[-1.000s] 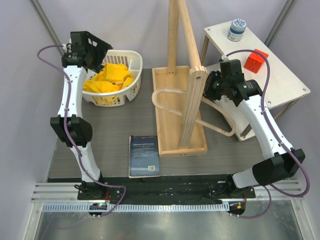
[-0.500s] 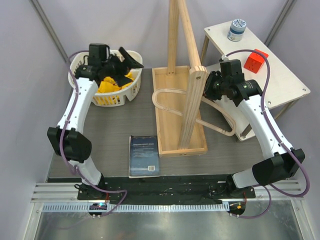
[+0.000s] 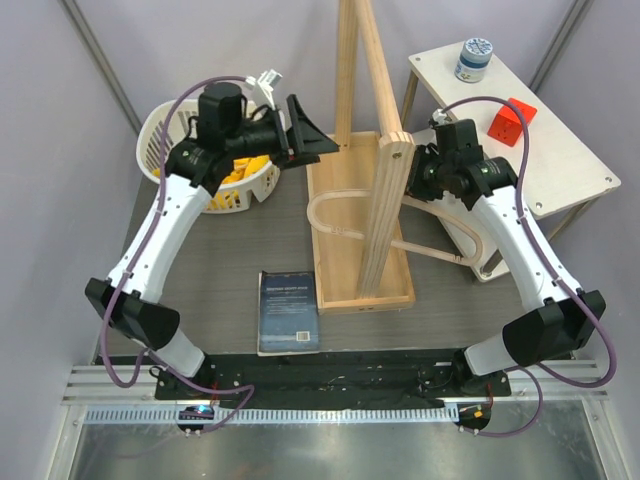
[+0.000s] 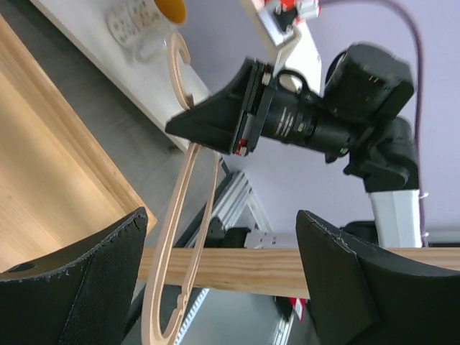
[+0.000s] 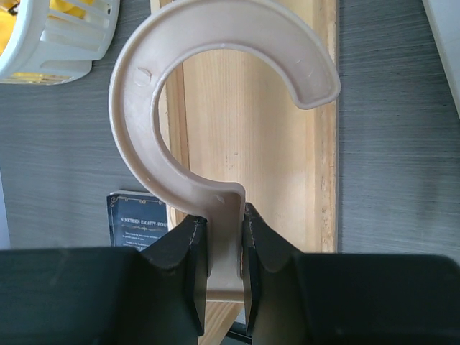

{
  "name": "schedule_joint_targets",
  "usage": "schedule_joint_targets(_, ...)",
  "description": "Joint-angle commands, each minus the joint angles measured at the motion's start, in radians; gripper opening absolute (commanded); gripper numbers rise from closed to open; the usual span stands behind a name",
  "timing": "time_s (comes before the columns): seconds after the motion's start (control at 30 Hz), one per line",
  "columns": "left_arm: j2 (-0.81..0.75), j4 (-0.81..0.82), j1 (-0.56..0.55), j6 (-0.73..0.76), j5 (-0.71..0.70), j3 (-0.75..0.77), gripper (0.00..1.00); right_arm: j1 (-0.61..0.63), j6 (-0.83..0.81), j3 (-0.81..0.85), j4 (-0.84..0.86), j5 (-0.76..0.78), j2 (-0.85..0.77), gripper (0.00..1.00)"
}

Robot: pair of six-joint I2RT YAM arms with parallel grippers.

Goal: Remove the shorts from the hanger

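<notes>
- Your left gripper [image 4: 219, 223] hangs in the air between the white basket [image 3: 155, 135] and the upright wooden rack post [image 3: 385, 210]. Its fingers are spread wide with nothing between them.
- Your right gripper [image 5: 221, 215] has its fingers clamped tight on the neck just below the hook of the hanger [image 5: 134, 100].
- The hanger's loop is held in the air above the rack's tray base [image 3: 330, 285], reaching past the post on both sides.
- The shorts [image 3: 238, 170] sit crumpled inside the basket at the far left, well apart from the hanger and partly hidden under your left arm.
- A dark book [image 3: 288, 312] lies flat on the table, just left of the tray.
</notes>
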Motion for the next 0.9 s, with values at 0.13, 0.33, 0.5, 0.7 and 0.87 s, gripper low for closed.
schedule_joint_targets(0.13, 0.05, -0.033, -0.085, 0.052, 0.026, 0.005, 0.82, 0.022, -0.042, 0.077, 0.07, -0.091, -0.003, 0.01)
schedule_joint_targets(0.33, 0.106, -0.047, -0.088, 0.011, 0.01, 0.059, 0.81, 0.02, -0.029, 0.089, 0.111, -0.166, -0.008, 0.01)
schedule_joint_targets(0.5, 0.157, -0.056, -0.115, -0.009, 0.121, 0.077, 0.73, 0.022, -0.028, 0.096, 0.128, -0.179, -0.006, 0.01)
schedule_joint_targets(0.7, 0.163, -0.05, -0.14, -0.011, 0.155, 0.054, 0.48, 0.02, -0.026, 0.1, 0.136, -0.179, -0.003, 0.01)
schedule_joint_targets(0.87, 0.159, -0.038, -0.14, -0.028, 0.158, 0.045, 0.26, 0.02, -0.025, 0.103, 0.136, -0.174, -0.002, 0.01)
